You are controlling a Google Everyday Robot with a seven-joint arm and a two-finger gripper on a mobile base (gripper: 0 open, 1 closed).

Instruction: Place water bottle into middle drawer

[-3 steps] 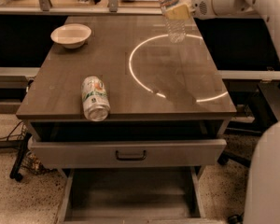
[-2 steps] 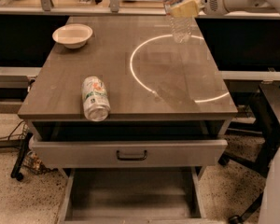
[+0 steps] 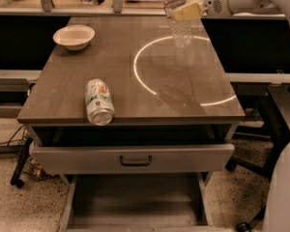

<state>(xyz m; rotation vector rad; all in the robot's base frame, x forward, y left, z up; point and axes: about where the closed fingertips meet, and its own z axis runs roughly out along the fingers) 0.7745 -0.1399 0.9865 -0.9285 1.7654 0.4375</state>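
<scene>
Gripping with pincer [image 3: 184,12], closed on the upper body of the water bottle [image 3: 180,33]; holding it upright, apparently clear of the surface [image 3: 111,66], over the far right corner. Noting middle drawer [image 3: 135,204] open low at the front, well apart from the bottle, under the drawer with dark handle [image 3: 135,159], itself pulled out. Flagging risks: knocking the bottle against that protruding front while lowering; slipping in a high grasp on ribbed plastic; clipping the can [image 3: 99,102] if sweeping left.
</scene>
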